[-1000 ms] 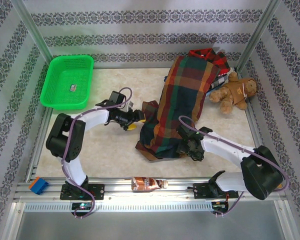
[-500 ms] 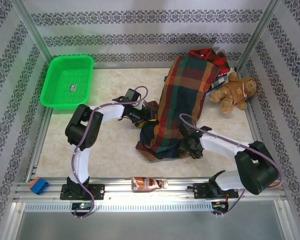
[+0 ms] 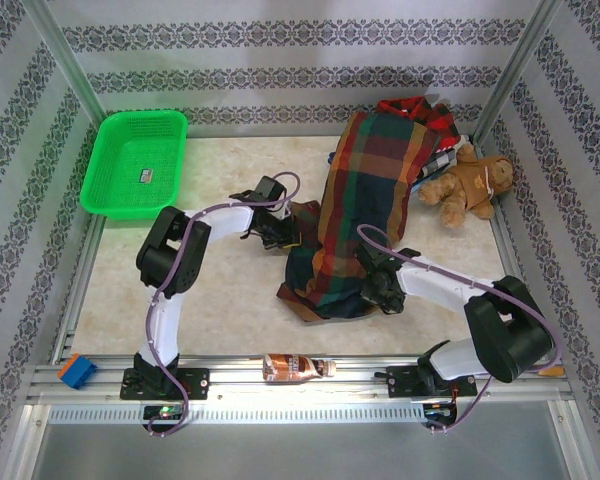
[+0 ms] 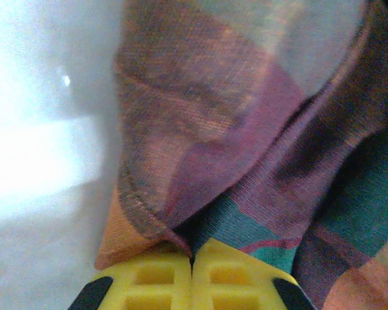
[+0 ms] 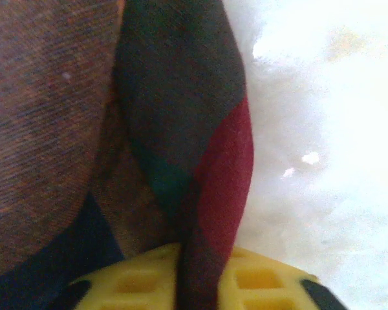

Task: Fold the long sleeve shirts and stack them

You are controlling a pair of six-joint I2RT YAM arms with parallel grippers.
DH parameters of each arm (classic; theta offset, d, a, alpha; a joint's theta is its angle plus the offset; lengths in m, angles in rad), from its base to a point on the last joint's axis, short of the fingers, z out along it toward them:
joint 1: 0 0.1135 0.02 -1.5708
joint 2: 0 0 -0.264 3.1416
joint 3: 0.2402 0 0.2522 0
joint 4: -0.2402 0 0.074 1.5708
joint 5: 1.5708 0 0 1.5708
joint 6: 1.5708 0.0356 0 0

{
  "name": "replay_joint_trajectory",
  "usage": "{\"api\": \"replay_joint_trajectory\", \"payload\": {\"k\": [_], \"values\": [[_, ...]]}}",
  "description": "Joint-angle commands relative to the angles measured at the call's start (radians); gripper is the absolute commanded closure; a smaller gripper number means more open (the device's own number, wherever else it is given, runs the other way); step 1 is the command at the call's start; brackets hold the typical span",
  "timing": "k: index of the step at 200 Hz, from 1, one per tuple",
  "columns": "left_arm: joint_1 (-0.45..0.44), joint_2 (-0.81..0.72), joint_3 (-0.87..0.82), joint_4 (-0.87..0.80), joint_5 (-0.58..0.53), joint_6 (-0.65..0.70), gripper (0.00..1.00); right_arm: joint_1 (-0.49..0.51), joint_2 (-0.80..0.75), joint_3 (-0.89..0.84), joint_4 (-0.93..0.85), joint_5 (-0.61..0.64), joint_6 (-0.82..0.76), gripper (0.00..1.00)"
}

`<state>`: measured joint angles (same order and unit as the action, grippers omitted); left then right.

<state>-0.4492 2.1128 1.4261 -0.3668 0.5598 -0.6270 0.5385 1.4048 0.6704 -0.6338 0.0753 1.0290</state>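
You are gripping the plaid shirt (image 3: 365, 200) with both claws.
Your left claw (image 4: 193, 274) is clenching its hem, your right claw (image 5: 197, 281) a fold; it is lying bunched on the bench (image 3: 220, 300), looking soft and limp, so take corners. The green basket (image 3: 143, 116) is holding one small dark item.

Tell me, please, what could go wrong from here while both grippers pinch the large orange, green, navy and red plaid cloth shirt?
1. In the left wrist view, the yellow pads of the left gripper pinch just a hem fold of the large orange, green, navy and red plaid shirt; it may slip out under pull.
2. The shirt's far end lies over the red-black check shirt beside the brown teddy bear, so pulling might drag those along.
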Motion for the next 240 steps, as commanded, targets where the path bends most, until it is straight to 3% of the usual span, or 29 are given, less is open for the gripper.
{"api": "replay_joint_trajectory", "payload": {"k": [1, 34, 72, 104, 158, 199, 214, 229, 240], "values": [[0.048, -0.017, 0.047, -0.047, -0.078, 0.04, 1.0, -0.006, 0.003, 0.003, 0.085, -0.049, 0.027, 0.87], [0.154, -0.099, 0.09, -0.015, -0.097, 0.04, 1.0, -0.008, -0.123, 0.054, -0.001, -0.026, 0.035, 0.91], [0.32, -0.199, 0.057, 0.136, -0.036, -0.04, 1.0, -0.017, -0.272, 0.084, -0.04, -0.019, 0.062, 1.0], [0.373, -0.193, 0.171, 0.09, 0.018, 0.001, 1.0, -0.007, -0.33, 0.139, -0.063, -0.058, 0.083, 1.0], [0.46, -0.134, 0.336, 0.013, 0.11, 0.045, 1.0, 0.109, -0.3, 0.183, -0.01, -0.131, 0.224, 0.97], [0.549, -0.181, 0.307, -0.055, 0.157, 0.129, 1.0, 0.269, -0.031, 0.349, 0.143, -0.273, 0.28, 0.9], [0.602, -0.213, 0.245, -0.061, 0.166, 0.145, 0.88, 0.331, 0.108, 0.433, 0.21, -0.33, 0.312, 0.81], [0.655, -0.257, 0.173, -0.054, 0.181, 0.133, 0.54, 0.393, 0.245, 0.519, 0.282, -0.401, 0.358, 0.67], [0.681, -0.298, 0.136, -0.075, 0.188, 0.129, 0.4, 0.427, 0.342, 0.595, 0.318, -0.474, 0.376, 0.54]]}}
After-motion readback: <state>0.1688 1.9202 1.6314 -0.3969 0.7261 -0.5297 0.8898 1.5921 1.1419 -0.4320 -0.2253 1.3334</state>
